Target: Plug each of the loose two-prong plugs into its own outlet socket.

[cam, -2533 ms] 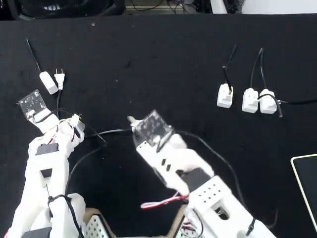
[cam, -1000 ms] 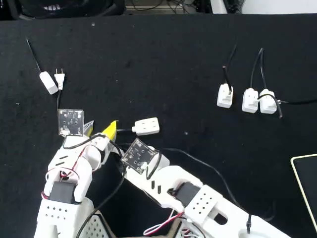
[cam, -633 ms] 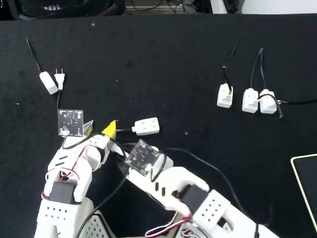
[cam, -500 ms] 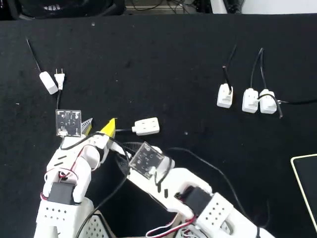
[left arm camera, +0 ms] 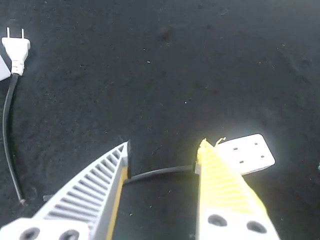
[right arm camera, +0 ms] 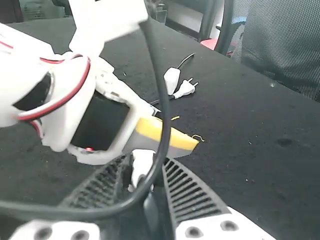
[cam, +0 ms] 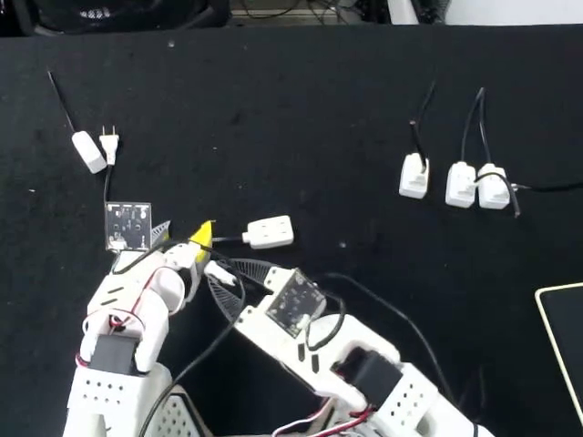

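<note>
Black surface [cam: 301, 109], white hardware scattered all over it. Over at the far right, three plug-and-socket pairs [cam: 460, 185] look to be mated already, though that can't be confirmed from up high. Left to do, by the look of it: one two-prong plug [cam: 109, 144] is lying loose at the far left, just beside a white socket block [cam: 88, 151]. A second socket [cam: 269, 232] is parked unplugged near the middle, just past the arms. The right pincer [right arm camera: 145, 164] is clamped tight on a small white plug [right arm camera: 140, 161], with its black cable [right arm camera: 158, 90] looped up in front. The left pincer [left arm camera: 164, 150] is spread wide and nothing is gripped. Only a black cord [left arm camera: 160, 173] is draped across the gap, and the second socket is seen just beside its yellow finger.
</note>
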